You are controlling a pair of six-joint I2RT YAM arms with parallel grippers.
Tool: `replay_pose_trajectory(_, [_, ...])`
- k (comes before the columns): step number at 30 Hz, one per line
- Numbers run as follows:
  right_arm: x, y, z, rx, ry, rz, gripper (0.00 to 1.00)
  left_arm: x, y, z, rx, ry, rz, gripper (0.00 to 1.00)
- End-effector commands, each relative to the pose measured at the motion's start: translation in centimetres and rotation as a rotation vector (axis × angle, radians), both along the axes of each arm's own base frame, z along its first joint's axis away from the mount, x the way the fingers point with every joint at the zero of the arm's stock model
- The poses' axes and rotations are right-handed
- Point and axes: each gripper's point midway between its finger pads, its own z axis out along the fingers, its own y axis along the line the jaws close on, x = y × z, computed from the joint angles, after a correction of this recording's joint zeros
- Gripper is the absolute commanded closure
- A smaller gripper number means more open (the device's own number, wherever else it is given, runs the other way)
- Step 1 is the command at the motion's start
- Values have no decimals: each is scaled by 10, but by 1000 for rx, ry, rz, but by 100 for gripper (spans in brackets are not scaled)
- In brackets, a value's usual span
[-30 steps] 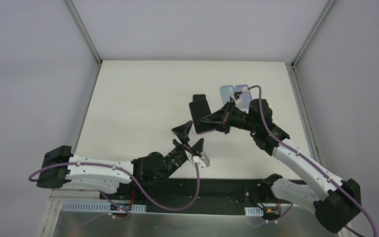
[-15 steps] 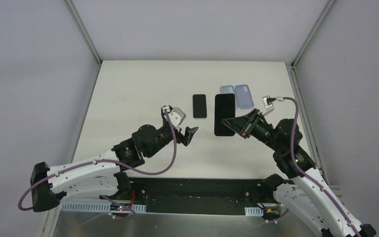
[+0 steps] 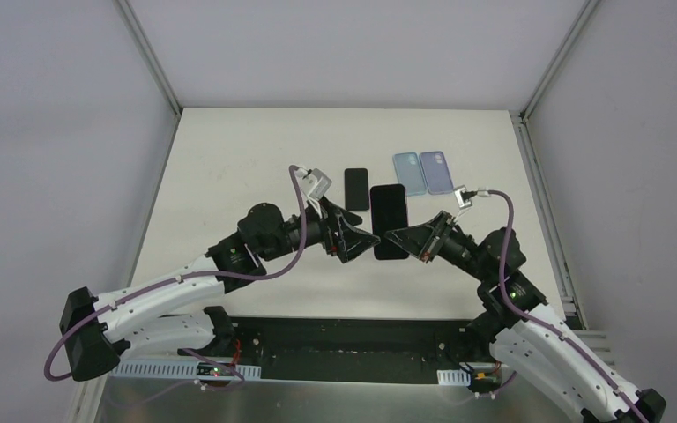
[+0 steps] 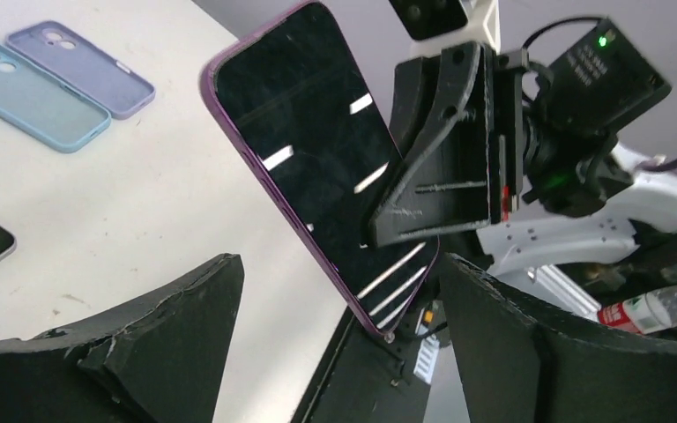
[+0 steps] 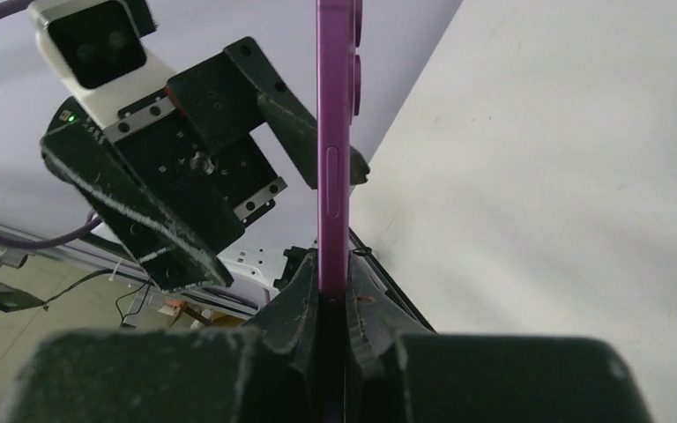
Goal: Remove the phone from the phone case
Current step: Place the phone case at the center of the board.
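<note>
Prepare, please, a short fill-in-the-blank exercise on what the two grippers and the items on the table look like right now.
1. The right gripper is shut on the phone, held up off the table in its ____ case.
2. The left gripper faces that phone with its jaws ____.
3. Beside the black phone lie ____ empty cases: the light blue case and the lavender case.
Missing words: purple; open; two.

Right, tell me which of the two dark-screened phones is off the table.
The larger phone, in its purple case, is gripped by the right tool and raised. The smaller phone lies flat on the table.
</note>
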Motion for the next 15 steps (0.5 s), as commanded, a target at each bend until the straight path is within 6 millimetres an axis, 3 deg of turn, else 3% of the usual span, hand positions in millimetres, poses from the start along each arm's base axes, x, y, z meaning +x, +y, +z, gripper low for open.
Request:
replay_pose_trajectory(1, [-12,2,55,155,-202,43,100,1,5,43,-187,24,-1,17])
replay_pose_trajectory(6, [-15,4,57,184,-228,60,100,18,18,36,-229,67,54,15])
replay_pose_trajectory(15, [-20,11,61,219,-250,96,100,20,-3,42,-284,119,-47,17])
